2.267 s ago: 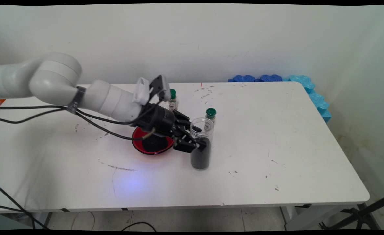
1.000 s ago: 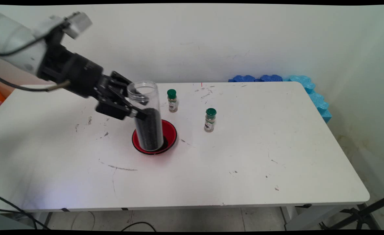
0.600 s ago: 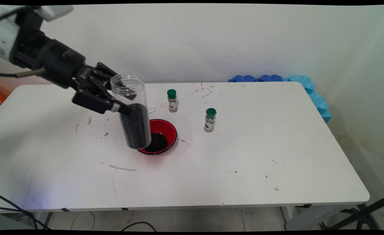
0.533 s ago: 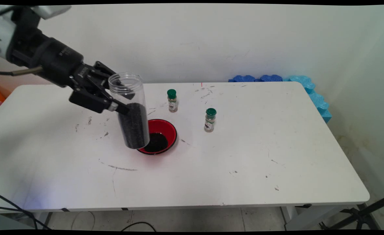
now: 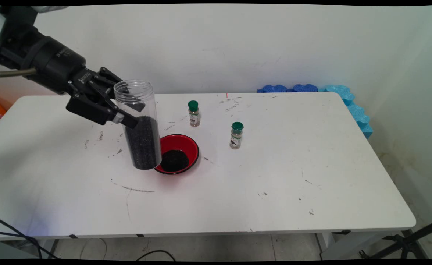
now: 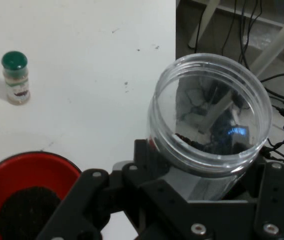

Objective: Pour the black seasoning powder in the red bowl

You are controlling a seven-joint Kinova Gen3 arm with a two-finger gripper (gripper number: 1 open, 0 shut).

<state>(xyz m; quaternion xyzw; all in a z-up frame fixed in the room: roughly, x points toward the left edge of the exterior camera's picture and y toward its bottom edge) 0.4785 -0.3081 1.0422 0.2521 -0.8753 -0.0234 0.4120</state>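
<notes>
My gripper [image 5: 129,115] is shut on a tall clear jar [image 5: 138,129] about half full of black grains, held upright in the air above the table's left middle. The jar has no lid; its open mouth [image 6: 212,107] fills the hand view above the black linkage. A red bowl [image 5: 186,146] with a heap of black grains in it sits on the table just right of the jar's base. It shows at the lower left of the hand view as the red bowl [image 6: 29,170].
Two small green-capped spice bottles stand beyond the bowl: one [image 5: 193,113] behind it, one [image 5: 236,135] to its right, and one bottle [image 6: 15,78] shows in the hand view. Blue foam pieces [image 5: 348,103] lie at the table's far right corner. The table [image 5: 293,176] is scuffed.
The jar was lifted from the table right of the bowl, carried up and leftward over the bowl, and now hangs left of it. The bowl's grains are uncovered.
</notes>
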